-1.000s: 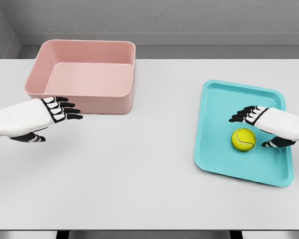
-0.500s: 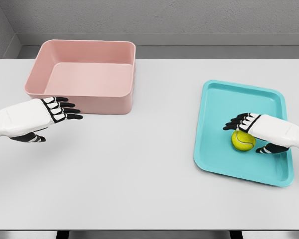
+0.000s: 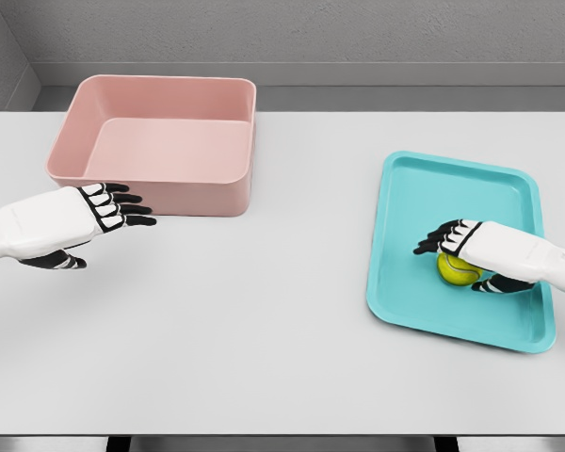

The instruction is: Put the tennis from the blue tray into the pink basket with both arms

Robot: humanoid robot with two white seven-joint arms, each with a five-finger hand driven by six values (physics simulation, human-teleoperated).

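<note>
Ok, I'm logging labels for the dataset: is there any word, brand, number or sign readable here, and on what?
None. The tennis ball, blue tray, pink basket, table and each robot hand, left and right, carry no readable text.

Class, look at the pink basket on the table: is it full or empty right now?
Empty. The pink plastic basket shows only its bare floor, and the yellow-green tennis ball lies in the blue tray under the right hand.
</note>
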